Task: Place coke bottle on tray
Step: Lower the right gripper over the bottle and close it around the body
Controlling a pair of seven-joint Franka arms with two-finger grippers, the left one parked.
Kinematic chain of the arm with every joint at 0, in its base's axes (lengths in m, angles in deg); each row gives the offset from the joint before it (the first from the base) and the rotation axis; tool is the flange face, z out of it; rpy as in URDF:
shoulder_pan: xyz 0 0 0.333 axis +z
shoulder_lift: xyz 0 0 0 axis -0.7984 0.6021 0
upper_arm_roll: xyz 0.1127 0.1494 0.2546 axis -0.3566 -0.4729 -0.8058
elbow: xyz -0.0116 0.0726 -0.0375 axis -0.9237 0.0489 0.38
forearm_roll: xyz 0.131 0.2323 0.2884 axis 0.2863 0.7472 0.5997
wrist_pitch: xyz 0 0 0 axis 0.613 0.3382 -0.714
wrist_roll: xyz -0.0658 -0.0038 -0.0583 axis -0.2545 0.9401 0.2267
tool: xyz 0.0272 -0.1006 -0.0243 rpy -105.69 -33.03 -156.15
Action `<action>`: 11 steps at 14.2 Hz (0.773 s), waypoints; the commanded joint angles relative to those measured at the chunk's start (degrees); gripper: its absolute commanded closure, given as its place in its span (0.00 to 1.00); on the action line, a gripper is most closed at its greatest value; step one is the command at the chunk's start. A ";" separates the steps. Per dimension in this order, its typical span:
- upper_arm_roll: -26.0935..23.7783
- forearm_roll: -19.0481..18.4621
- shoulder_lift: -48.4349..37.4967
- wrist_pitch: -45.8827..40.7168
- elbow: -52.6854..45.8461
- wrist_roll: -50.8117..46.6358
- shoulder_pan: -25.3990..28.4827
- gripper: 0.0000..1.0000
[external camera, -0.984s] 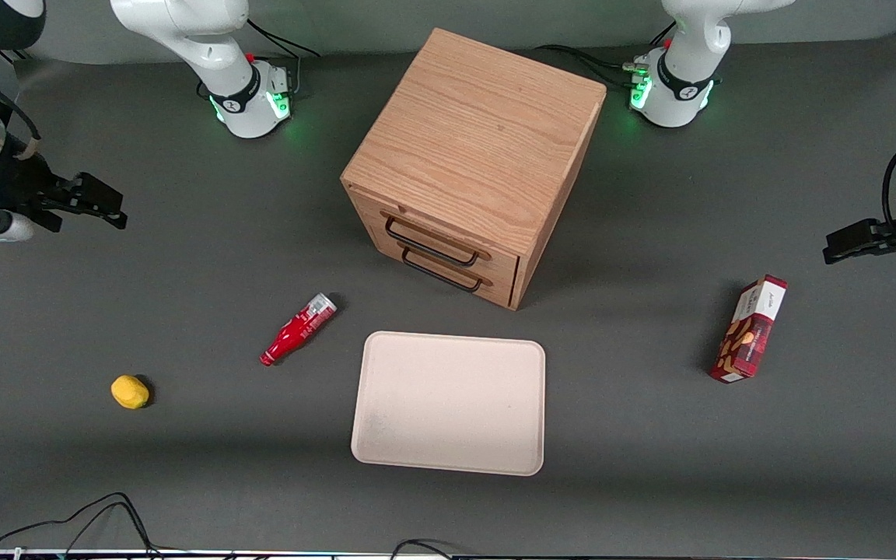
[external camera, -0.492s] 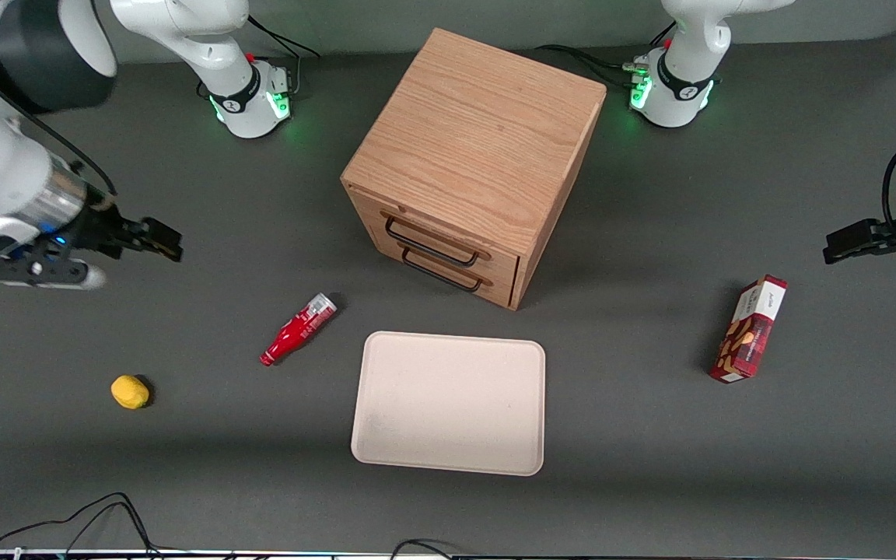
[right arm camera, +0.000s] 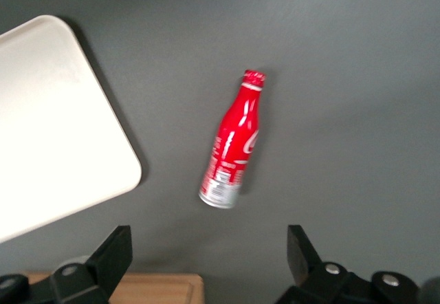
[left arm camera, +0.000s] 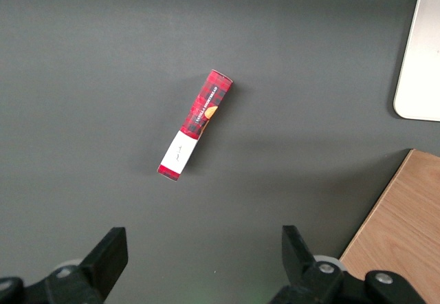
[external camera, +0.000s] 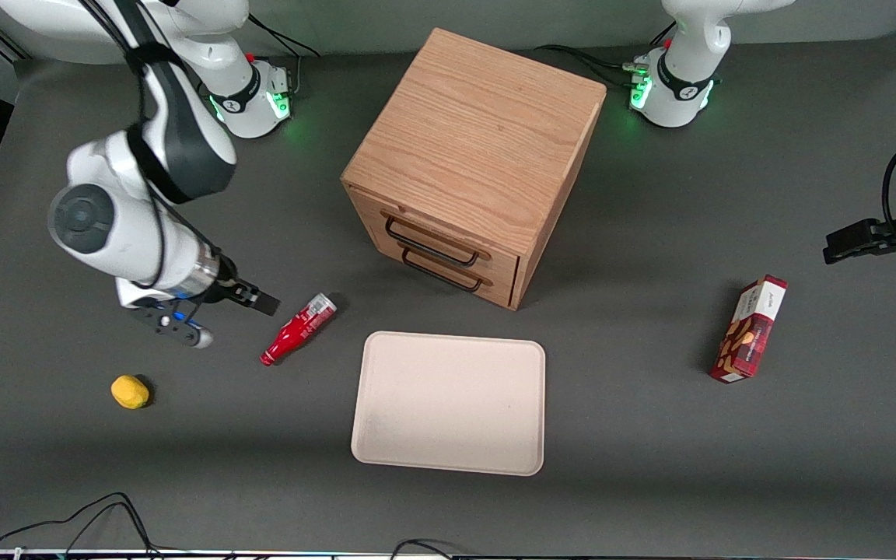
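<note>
Dark table (external camera: pixel 650 482) carries cabinet (external camera: pixel 473 163), tray (external camera: pixel 449 402), coke bottle (external camera: pixel 299 328), lemon (external camera: pixel 129 391), snack box (external camera: pixel 750 329).

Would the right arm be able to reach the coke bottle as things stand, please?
Probably yes: the gripper, fingers open, hangs high up, short of the coke bottle, which lies alone on the table near the tray.

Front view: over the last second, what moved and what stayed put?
The right arm swung in from the working arm's end of the table, bringing the gripper nearer the front camera and, still high up, closer to the coke bottle, not touching it. Its fingers are open and hold nothing. The bottle still lies on its side on the table, off the tray. The lemon, drawer cabinet and snack box did not move.
</note>
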 commanded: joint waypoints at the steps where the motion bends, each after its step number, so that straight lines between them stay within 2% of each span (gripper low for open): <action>1: -0.55 -1.54 0.07 8.07 6.86 -6.04 0.02 0.00; 3: -0.47 -2.77 3.14 10.80 7.39 -8.67 -0.07 0.00; 6: -0.55 -7.16 7.97 16.43 8.36 -15.00 -0.07 0.00; 11: -0.47 -8.66 14.83 24.16 8.36 -18.35 -0.07 0.00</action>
